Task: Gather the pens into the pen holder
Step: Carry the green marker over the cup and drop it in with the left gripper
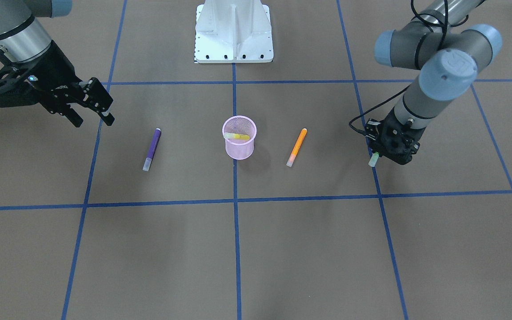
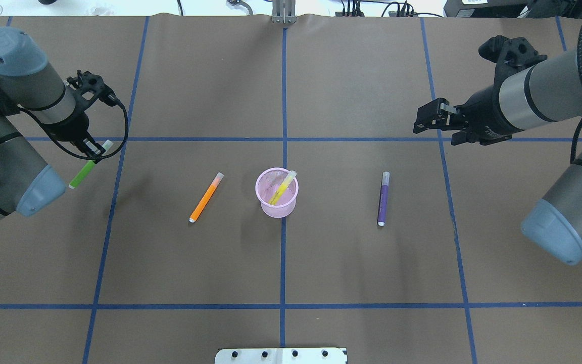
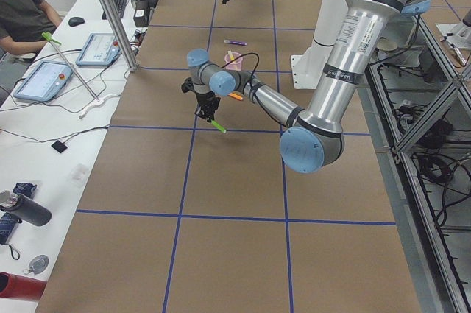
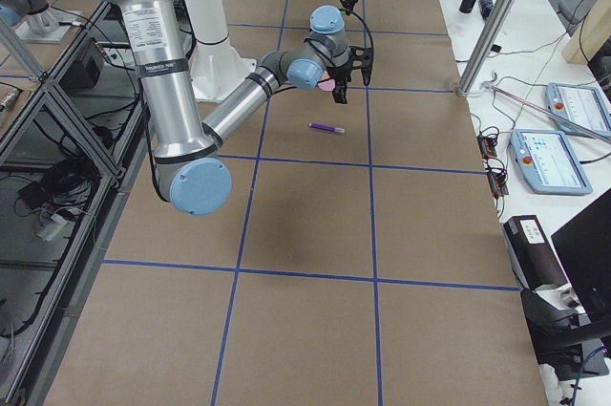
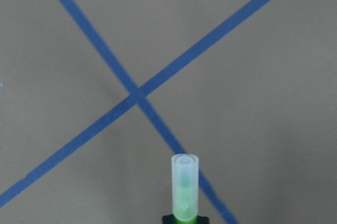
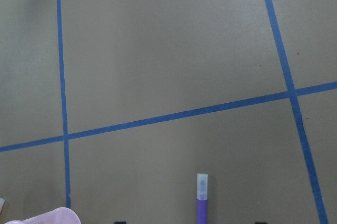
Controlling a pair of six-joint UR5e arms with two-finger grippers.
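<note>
Progress is early: one yellow pen (image 2: 282, 186) leans inside the pink wire-mesh pen holder (image 2: 277, 205), and the slim, frosted-capped green pen (image 2: 83, 173) is clamped in the left hand (image 2: 91, 148), well apart from it. The orange pen (image 2: 206, 197) lies between that hand and the holder, the purple pen (image 2: 383, 198) nearer the wide, empty right hand (image 1: 94, 116), both flat on the matte brown counter (image 2: 321, 263).

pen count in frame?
4: yellow pen in the pink mesh pen holder; orange pen lies on the table toward the left pincer; purple pen toward the right pincer; green pen in the left pincer. None seem hidden.
</note>
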